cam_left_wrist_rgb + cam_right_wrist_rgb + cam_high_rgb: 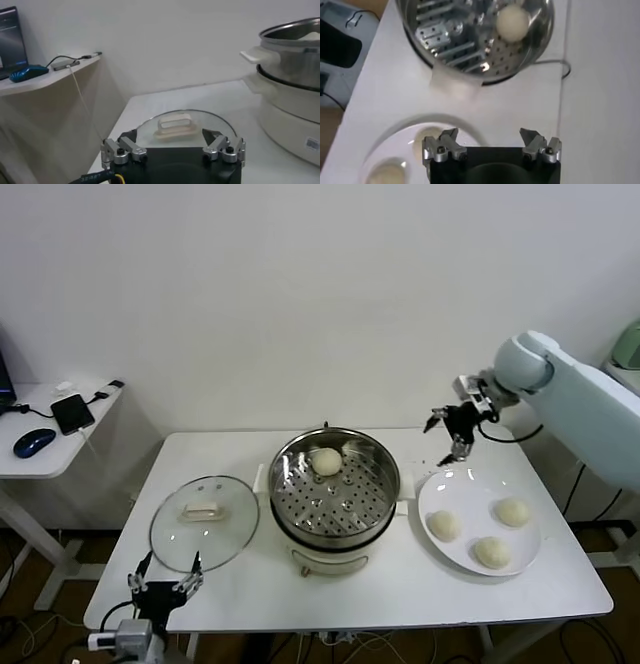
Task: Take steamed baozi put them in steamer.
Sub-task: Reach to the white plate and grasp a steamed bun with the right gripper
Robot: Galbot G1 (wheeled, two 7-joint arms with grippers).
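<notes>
The steamer [335, 496] stands mid-table with one baozi [324, 461] on its perforated tray at the far side; the bun also shows in the right wrist view [513, 22]. Three baozi [443, 524] [512, 511] [491, 551] lie on the white plate [455, 485] at the right. My right gripper [452, 441] is open and empty, held above the table between the steamer and the plate's far edge. My left gripper [165, 585] is open and empty, parked low at the table's front left edge.
The glass lid [205, 521] with a cream handle lies flat left of the steamer; it also shows in the left wrist view [175, 125]. A side desk [40, 409] with a mouse and phone stands at far left. A cable runs behind the steamer.
</notes>
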